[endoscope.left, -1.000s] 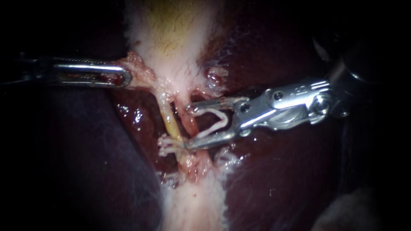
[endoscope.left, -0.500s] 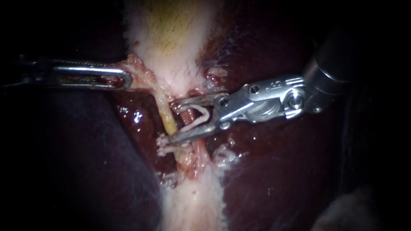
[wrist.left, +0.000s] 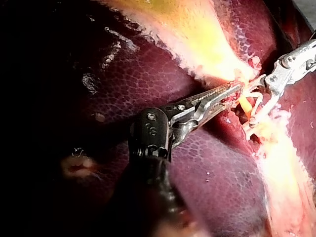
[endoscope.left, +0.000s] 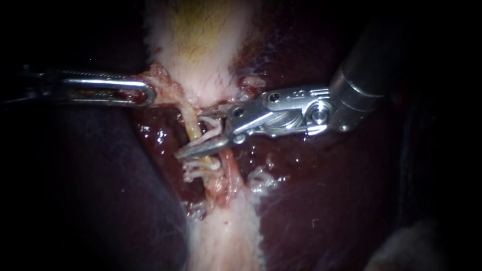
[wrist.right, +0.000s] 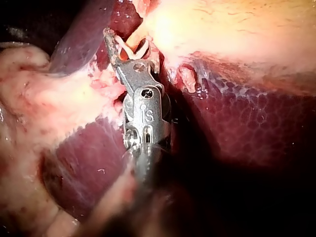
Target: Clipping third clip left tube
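Pinching a tissue fold (endoscope.left: 160, 81) at the gallbladder's (endoscope.left: 201, 55) edge with the left instrument (endoscope.left: 148, 93), gripping a white clip (endoscope.left: 215, 131) in the right instrument's (endoscope.left: 190, 134) half-spread jaws (astride the left tube (endoscope.left: 191, 128))

Left instrument (wrist.left: 236, 89) clamps pale tissue (wrist.left: 240, 75) beside the right instrument (wrist.left: 251, 107) holding a clip (wrist.left: 257, 98).

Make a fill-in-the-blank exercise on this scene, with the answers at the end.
The right instrument holds a white ____ between its jaws. Those jaws reach around the yellowish left ____. The left instrument has its jaws ____ on pale tissue.
Missing words: clip; tube; shut.
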Available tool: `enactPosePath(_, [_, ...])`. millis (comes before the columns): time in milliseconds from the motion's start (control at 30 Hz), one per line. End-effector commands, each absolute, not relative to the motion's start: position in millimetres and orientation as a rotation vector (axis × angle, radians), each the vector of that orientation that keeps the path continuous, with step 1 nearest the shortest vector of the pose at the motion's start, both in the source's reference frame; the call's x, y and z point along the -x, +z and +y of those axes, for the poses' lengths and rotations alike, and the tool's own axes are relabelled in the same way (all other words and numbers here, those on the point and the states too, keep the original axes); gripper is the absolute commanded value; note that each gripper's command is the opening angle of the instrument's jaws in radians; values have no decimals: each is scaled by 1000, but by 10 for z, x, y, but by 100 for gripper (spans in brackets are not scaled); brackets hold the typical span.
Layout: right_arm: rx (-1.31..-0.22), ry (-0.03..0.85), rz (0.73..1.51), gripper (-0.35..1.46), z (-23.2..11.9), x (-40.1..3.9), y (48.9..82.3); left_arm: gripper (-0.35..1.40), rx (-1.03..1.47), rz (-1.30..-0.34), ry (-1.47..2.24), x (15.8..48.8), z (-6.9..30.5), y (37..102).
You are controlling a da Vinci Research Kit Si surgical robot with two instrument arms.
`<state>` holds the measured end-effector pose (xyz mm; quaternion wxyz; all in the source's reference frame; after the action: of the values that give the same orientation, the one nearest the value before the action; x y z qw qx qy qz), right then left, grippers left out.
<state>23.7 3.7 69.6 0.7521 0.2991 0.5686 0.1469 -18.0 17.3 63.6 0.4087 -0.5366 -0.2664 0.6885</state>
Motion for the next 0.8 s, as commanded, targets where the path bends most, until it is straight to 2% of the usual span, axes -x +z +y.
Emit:
enactPosePath(33, [-659,328,1253,49,37,-237,695,-35,1352,-672,1735,180,173,636])
enactPosePath(300, [-749,349,1352,49,36,-237,675,-35,1353,-674,1736,178,175,640])
enactPosePath(600, [-797,330,1386,45,32,-242,637,-35,1353,-675,1736,176,176,642])
enactPosePath(800, [-801,355,1380,42,35,-243,635,-35,1353,-675,1736,176,176,642])
